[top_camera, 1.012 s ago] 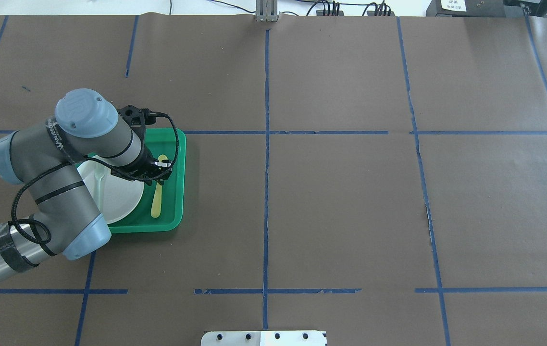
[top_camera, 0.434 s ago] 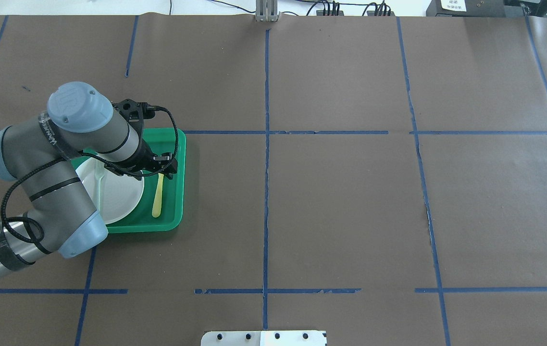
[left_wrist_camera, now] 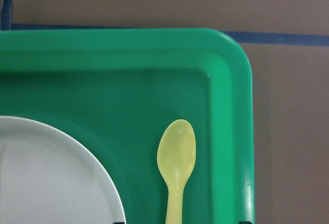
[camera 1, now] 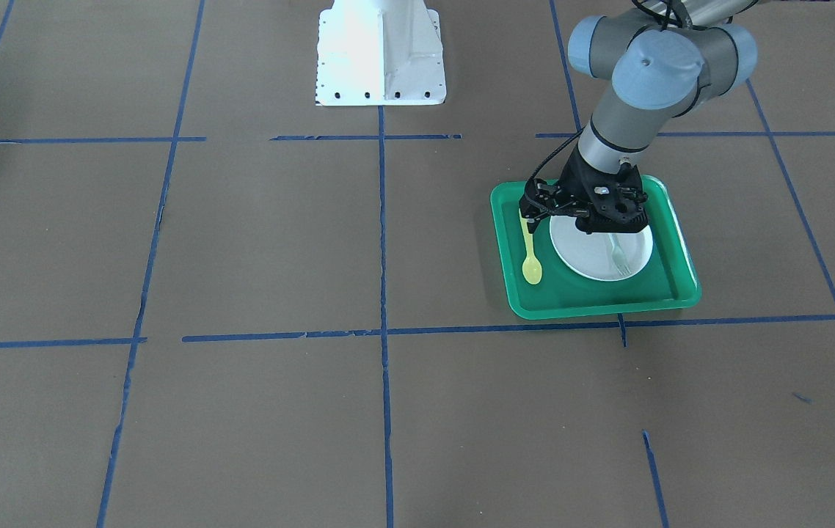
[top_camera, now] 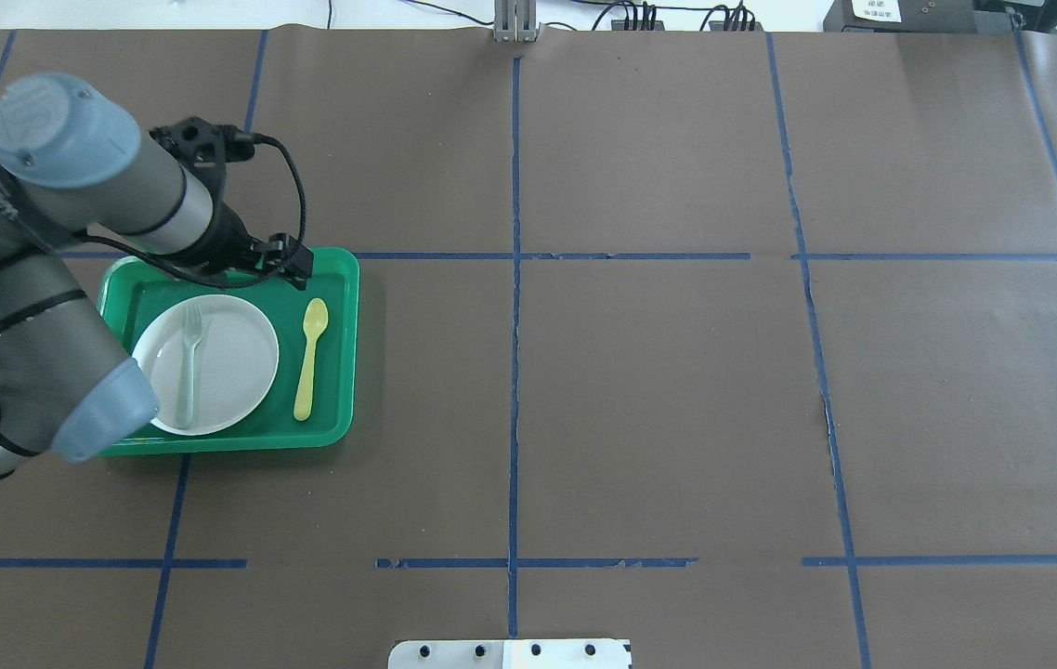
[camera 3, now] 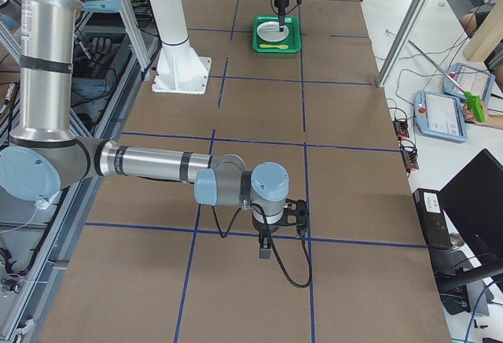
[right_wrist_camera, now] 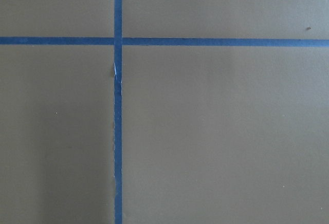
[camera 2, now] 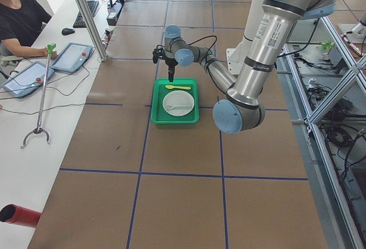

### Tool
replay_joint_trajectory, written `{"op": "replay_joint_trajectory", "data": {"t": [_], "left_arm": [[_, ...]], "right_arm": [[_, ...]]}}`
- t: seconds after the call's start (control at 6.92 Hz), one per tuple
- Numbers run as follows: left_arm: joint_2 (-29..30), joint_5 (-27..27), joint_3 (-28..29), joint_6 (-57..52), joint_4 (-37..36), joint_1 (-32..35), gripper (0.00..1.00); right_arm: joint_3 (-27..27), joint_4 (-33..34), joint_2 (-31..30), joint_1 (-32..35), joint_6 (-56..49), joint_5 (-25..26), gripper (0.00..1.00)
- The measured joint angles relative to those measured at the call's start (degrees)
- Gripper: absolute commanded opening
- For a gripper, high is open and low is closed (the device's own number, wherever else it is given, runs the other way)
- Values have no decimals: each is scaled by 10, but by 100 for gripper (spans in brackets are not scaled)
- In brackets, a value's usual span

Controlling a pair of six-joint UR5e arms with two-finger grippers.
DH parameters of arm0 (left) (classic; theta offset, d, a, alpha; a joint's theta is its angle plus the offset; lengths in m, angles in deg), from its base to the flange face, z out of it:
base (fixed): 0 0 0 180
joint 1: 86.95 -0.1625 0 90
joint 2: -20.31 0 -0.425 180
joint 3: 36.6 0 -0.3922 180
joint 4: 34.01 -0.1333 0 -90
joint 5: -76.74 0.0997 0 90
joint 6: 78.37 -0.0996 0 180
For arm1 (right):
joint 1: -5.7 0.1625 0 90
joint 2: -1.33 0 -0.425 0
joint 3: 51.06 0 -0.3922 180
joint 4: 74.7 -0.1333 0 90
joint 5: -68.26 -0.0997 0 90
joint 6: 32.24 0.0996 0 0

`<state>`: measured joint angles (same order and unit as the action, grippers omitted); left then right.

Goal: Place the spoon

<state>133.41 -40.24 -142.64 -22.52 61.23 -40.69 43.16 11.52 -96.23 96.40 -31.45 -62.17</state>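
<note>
The pale-yellow spoon (top_camera: 309, 360) lies flat in the green tray (top_camera: 343, 353), to the right of the white plate (top_camera: 231, 358), with nothing holding it. It also shows in the front view (camera 1: 532, 262) and the left wrist view (left_wrist_camera: 176, 157). My left gripper (top_camera: 294, 263) hangs open and empty above the tray's far edge, just beyond the spoon's bowl; in the front view (camera 1: 532, 220) it is over the handle end. My right gripper (camera 3: 266, 247) hovers far away over bare table; I cannot tell whether it is open or shut.
A grey-green fork (top_camera: 189, 367) lies on the plate. Blue tape lines (top_camera: 515, 279) cross the brown table cover. The robot's white base (camera 1: 381, 51) stands at the near edge. An operator (camera 2: 20, 20) sits beyond the table's end.
My left gripper has risen off the spoon and pulled back toward the tray's far edge. The spoon stays lying in the tray, now fully uncovered.
</note>
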Motion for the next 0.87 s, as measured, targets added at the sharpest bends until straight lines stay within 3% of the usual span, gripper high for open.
{"op": "replay_joint_trajectory", "data": {"t": [0.43,0.87], "left_arm": [[-24,-16,-6,-249,-56,138,100],[-99,-81,61,-515,-76,327,100]], "right_arm": [[0,-1,0,0,0,0,100],[0,0,0,0,0,0,100]]}}
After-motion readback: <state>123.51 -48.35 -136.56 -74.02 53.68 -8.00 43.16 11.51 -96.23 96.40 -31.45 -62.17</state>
